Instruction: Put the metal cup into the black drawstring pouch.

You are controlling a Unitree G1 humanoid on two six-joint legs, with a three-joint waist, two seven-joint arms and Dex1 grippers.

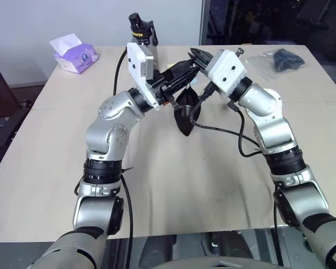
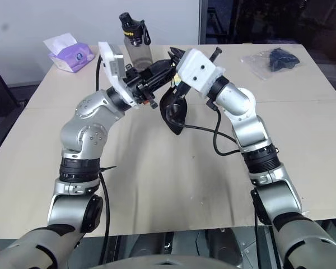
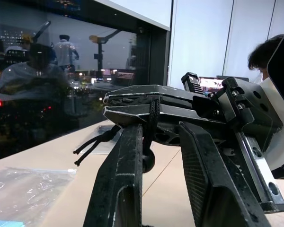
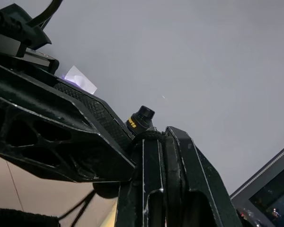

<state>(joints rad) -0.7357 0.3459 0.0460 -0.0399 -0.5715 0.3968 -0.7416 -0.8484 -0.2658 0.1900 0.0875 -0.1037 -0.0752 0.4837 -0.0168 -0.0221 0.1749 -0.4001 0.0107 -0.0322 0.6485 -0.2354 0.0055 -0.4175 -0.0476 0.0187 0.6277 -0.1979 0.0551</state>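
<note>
Matte black pouch (image 1: 185, 109); purple tissue pack (image 1: 75, 55) (white tissue); beige table (image 1: 185, 185).

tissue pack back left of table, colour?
Purple soft tissue pack, white tissue on top; left eye view.

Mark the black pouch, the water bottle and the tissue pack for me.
black drawstring pouch (image 1: 185, 115), left eye view: hanging fabric body below the grippers.
water bottle (image 2: 136, 51), right eye view: clear grey body.
tissue pack (image 1: 75, 58), left eye view: purple wrapper.

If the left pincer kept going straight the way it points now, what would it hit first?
The right pincer, most likely: it lies crosswise just past the left pincer, shut on the cord of the black drawstring pouch. Depth is hard to judge, so contact may already be close.
</note>
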